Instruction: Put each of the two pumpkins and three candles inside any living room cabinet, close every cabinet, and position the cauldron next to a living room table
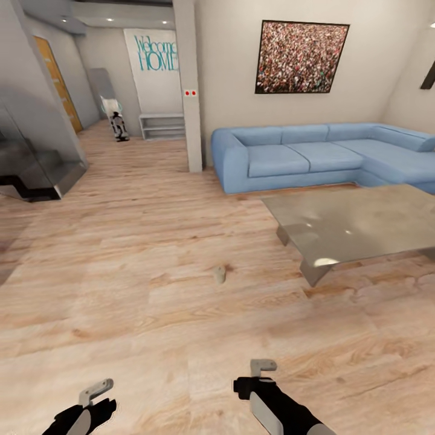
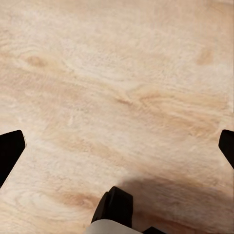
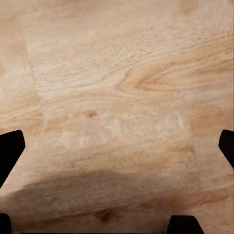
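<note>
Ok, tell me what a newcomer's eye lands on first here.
The blue sofa along the far wall, under a speckled picture. In front of it stands the glossy grey table, and a lone small candle sits on the wood floor ahead of both open grippers, left and right.
</note>
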